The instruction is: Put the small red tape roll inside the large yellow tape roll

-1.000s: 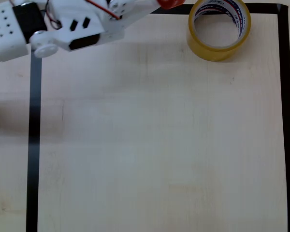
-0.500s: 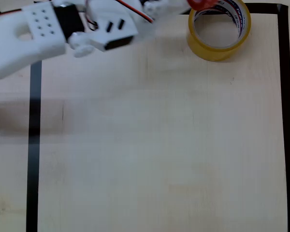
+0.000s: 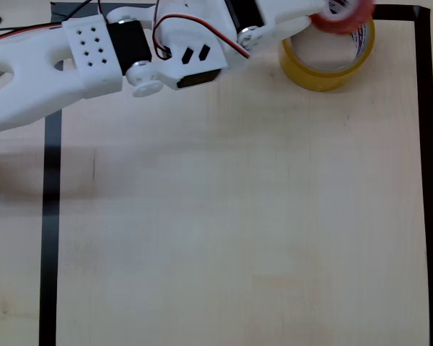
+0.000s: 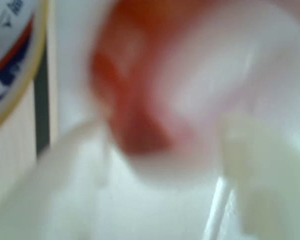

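While the large yellow tape roll stands with its hole upward near the bench corner, the jaws grasp the small red tape roll above its opening.

red tape roll | translucent yellow tape roll | white arm | black border tape

The robot arm is built of white, smooth-edged plastic shells joined by black, boxy servo motors. One shell has a grid of small round holes, another 2 slanted black slots. Thin red, black and white cables loop over its upper links.
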Controlling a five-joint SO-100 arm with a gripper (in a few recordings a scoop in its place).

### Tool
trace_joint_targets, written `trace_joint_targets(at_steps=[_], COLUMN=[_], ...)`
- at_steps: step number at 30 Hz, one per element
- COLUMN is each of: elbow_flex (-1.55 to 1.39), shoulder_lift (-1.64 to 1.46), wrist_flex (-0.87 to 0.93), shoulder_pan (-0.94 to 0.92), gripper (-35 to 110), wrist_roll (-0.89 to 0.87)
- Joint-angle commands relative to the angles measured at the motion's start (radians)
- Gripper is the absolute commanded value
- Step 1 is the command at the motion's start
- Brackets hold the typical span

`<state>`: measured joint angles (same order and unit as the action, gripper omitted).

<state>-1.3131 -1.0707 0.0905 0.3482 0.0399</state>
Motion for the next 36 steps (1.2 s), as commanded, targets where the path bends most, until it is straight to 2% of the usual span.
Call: trace_joint_targets(at_steps=[1,10,12,14,16,19,20,29,35,36], elbow_flex=[0.129,0.06,-0.015,-0.112,-0.293,-0.747,-0.85,-1.316,-1.608,-1.614], shoulder_lift=[-0.084,-0.121,-0.176,-0.279,-0.457,-0.859,-0.982,-1.776,-2.258,-2.26], wrist_flex=[0.003,0.003,0.015,0.118,0.196,0.06,0.069,0.581,0.905,0.951], shoulder_pan=[0.017,0.02,0.026,0.026,0.023,0.0,-0.009,-0.19,-0.351,-0.362], gripper=[13,13,5,0,0,0,0,0,0,0], wrist_roll=[-0.021,-0.021,-0.021,-0.02,-0.021,-0.038,-0.049,-0.11,-0.048,-0.048])
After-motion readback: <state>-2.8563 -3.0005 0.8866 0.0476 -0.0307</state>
